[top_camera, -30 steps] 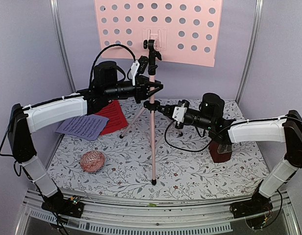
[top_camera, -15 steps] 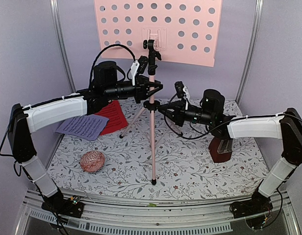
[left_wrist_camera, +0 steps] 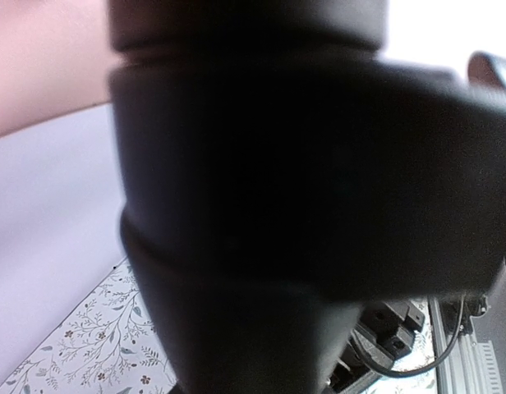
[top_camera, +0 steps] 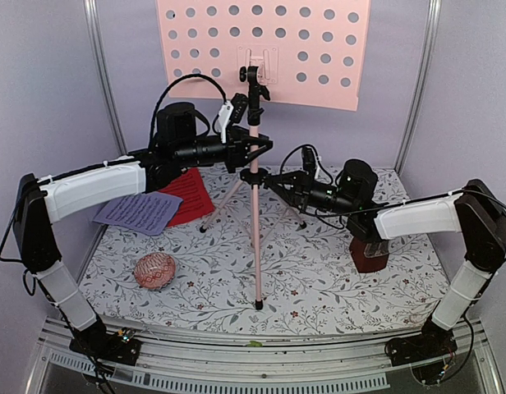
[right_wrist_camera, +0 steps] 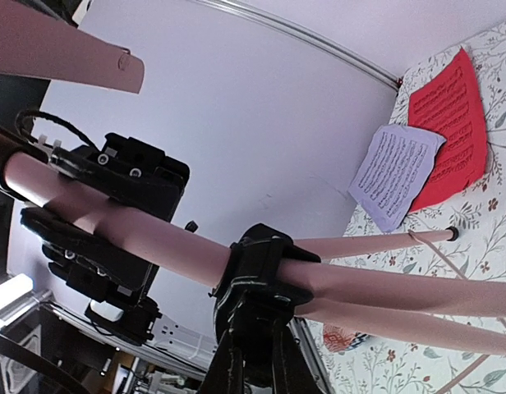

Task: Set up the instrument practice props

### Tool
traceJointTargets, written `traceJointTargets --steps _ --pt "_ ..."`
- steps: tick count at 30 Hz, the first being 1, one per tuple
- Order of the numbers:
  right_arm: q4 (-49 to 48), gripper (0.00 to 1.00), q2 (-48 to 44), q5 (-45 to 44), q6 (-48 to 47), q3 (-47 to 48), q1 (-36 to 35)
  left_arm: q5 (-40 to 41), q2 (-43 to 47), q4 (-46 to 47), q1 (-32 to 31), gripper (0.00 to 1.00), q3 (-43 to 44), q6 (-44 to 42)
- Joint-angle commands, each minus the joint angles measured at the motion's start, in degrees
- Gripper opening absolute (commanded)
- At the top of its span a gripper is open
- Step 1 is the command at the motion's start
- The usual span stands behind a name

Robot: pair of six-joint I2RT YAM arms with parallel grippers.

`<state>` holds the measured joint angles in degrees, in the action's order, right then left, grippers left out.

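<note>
— stand (top_camera: 255, 238) upright mid-table, left gripper (top_camera: 255, 150) clamped on its upper pole. right side?
— right gripper (top_camera: 268, 179) rolled over in the last second, now at the black collar (right_wrist_camera: 265, 267) (grip: cannot tell). pages (top_camera: 138, 212) far left, metronome (top_camera: 370, 254) right, so setup looks early.

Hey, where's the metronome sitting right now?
In the top view, the metronome stands on the right side of the table, partly hidden under the right arm, well to the right of the pink music stand.
</note>
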<state>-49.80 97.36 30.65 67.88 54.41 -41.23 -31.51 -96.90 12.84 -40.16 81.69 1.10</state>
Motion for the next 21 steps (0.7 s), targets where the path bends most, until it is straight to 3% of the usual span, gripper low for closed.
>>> traceJointTargets --steps 1,8,9,10,18,21 --pt "-7.9 0.04 -0.2 -0.2 15.7 -0.4 -1.6 -0.7 -1.3 -2.0 -1.3 0.00 -0.7 -0.4" --pt "-5.0 0.74 -4.4 -4.9 -0.4 -1.9 -1.6 0.4 -1.1 -1.5 -1.3 0.00 -0.7 -0.1" --pt "-3.9 0.96 -5.2 -6.2 -2.8 -2.5 -1.6 0.8 -0.9 -1.5 -1.3 0.00 -0.8 -0.1" --pt "-2.7 1.00 -6.0 -7.4 -6.1 -3.3 -1.6 1.4 -0.8 -1.4 -1.3 0.00 -0.9 -0.1" --pt "9.2 0.99 -11.6 -21.9 -32.7 -8.3 -4.3 10.5 1.8 1.5 -1.3 0.00 -3.8 2.4" --pt "11.8 0.99 -12.3 -24.8 -36.0 -10.2 -5.4 13.8 3.3 3.4 -1.5 0.00 -5.3 3.6"
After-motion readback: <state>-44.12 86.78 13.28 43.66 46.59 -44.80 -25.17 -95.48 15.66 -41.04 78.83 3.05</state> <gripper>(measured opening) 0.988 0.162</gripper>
